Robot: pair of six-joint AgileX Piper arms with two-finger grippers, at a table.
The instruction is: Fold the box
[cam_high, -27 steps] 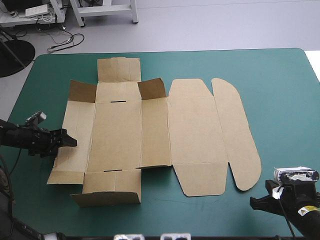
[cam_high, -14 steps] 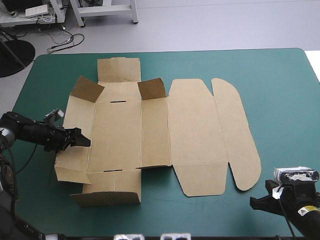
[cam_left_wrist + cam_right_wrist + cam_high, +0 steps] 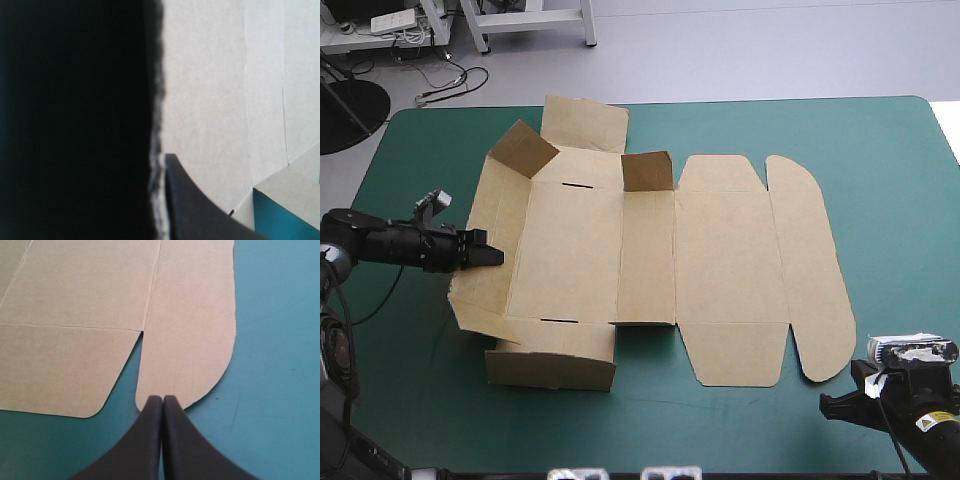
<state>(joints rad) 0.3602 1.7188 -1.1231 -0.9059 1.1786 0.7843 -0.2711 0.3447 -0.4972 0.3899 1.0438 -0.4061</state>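
Box (image 3: 650,250): centre of surface (image 3: 895,200), mostly flat, left wall lifted, lid flaps spread right.
Left claw (image 3: 496,257): clamped on the left wall's edge.
Right claw (image 3: 162,401): closed, empty, near right corner.
Handling: light, stiff board, likely hinging at creases; best gripped at panel edges.

Left hand (image 3: 490,257) slanting down, apparently clamped; right hand (image 3: 162,399) low, fingers pressed together.
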